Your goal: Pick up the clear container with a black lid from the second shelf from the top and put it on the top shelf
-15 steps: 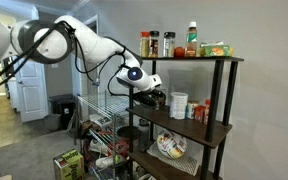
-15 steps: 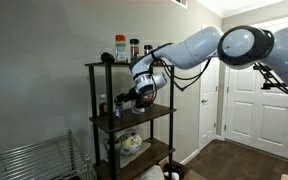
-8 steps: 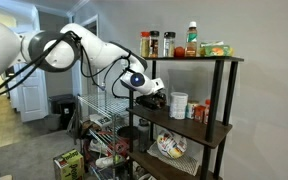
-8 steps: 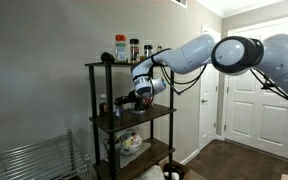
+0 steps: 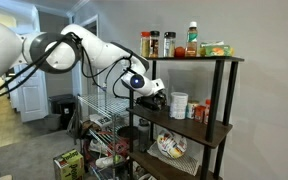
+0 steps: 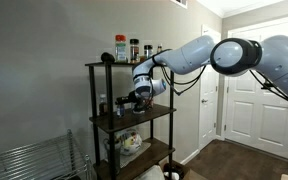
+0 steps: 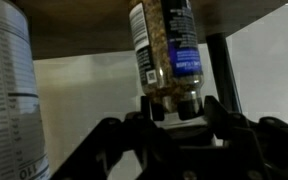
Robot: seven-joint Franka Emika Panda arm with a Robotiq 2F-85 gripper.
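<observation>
The wrist view stands upside down. The clear container with a black lid (image 7: pixel 164 45), a narrow jar with brownish contents and a blue label, stands on the second shelf from the top (image 7: pixel 74 25). My gripper (image 7: pixel 174 108) has a finger on each side of its black lid, pressed against it. In both exterior views the gripper (image 5: pixel 156 98) (image 6: pixel 124 103) reaches in over that middle board (image 5: pixel 199 128) (image 6: pixel 149 113). The top shelf (image 5: pixel 184 59) (image 6: pixel 114 66) lies above it.
A white tub (image 5: pixel 179 105) (image 7: pixel 6 90) stands close beside the jar, with small red-lidded jars (image 5: pixel 202 111) further along. Several bottles and jars (image 5: pixel 170 44) crowd the top shelf. A chrome wire rack (image 5: pixel 102 125) stands next to the unit. A bowl (image 5: pixel 171 146) sits on the board below the middle one.
The arm shifted slightly over the past second. The gripper has stayed at the jar on the middle board, closing on it within the last half second.
</observation>
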